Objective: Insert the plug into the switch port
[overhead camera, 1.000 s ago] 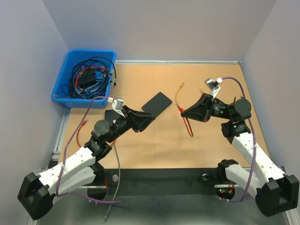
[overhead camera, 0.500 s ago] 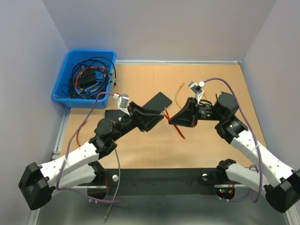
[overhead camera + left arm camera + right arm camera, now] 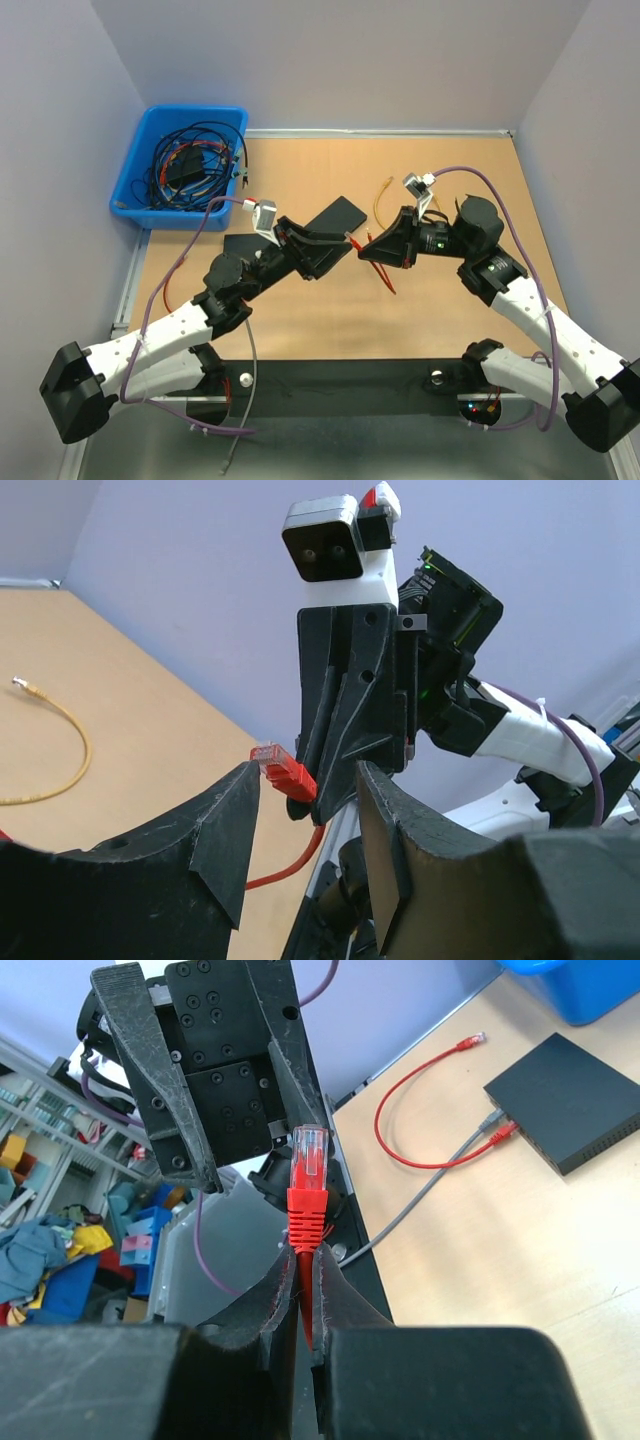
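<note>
The light-brown wooden tabletop (image 3: 440, 310) carries a blue plastic bin (image 3: 128, 195) at its far-left corner, filled with tangled dark cables. Just off the bin's near-right corner lies a flat black rectangular box (image 3: 240, 243), partly covered from above. A thin red cord (image 3: 167, 280) curls on the wood nearer than the bin. Further right of the bin lies a second flat black slab (image 3: 338, 216), set askew. Beyond that, well apart from the bin, a thin yellow cable (image 3: 377, 203) curves across bare wood.
</note>
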Controlling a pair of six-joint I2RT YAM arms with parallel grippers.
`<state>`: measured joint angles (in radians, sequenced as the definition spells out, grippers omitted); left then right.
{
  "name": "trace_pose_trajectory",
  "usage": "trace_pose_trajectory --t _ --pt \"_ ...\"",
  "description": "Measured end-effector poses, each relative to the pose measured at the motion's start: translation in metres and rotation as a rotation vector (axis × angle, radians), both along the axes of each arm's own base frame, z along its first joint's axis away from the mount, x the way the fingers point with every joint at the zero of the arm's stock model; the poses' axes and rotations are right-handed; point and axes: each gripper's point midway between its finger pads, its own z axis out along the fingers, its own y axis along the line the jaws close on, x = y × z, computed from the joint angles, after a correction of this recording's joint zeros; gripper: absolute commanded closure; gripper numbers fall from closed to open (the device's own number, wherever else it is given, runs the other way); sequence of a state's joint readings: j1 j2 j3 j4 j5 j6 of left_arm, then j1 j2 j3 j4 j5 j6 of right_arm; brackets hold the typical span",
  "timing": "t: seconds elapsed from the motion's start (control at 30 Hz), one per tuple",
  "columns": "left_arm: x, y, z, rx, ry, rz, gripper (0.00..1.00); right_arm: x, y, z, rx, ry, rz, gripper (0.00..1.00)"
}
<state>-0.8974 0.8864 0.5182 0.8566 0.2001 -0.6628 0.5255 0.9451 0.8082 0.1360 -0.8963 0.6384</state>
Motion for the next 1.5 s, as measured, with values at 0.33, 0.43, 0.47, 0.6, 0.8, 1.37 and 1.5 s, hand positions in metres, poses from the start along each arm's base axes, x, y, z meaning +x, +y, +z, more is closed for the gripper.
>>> trace_pose_trajectory --t 0.33,0.43,0.47,0.6,0.8,1.37,1.5 --pt "0.009 -0.003 -0.006 0.010 0.025 0.030 0.45 0.000 0.000 -0.002 -0.007 0.003 -0.001 1.00" --pt "0.012 -0.003 -0.008 0.012 0.033 0.043 0.45 0.000 0.000 -0.002 -0.009 0.007 0.000 1.00" --pt "0.012 -0.003 -0.008 0.011 0.034 0.046 0.45 -0.001 0.000 -0.002 -0.008 0.006 0.002 0.99" --pt "0.015 -0.002 -0.007 0.006 0.038 0.061 0.46 -0.001 0.000 0.003 -0.002 -0.005 0.007 0.99" --pt "0.013 -0.001 0.005 -0.039 0.017 0.054 0.51 -0.003 0.000 0.003 -0.004 -0.002 0.021 1.00" --pt "0.008 -0.012 0.004 -0.059 0.024 0.006 1.00 -0.002 0.001 0.000 -0.009 -0.001 0.024 0.88" --pt "0.008 -0.012 0.003 -0.054 0.028 0.005 1.00 0.000 0.002 -0.001 -0.010 0.006 0.018 0.00"
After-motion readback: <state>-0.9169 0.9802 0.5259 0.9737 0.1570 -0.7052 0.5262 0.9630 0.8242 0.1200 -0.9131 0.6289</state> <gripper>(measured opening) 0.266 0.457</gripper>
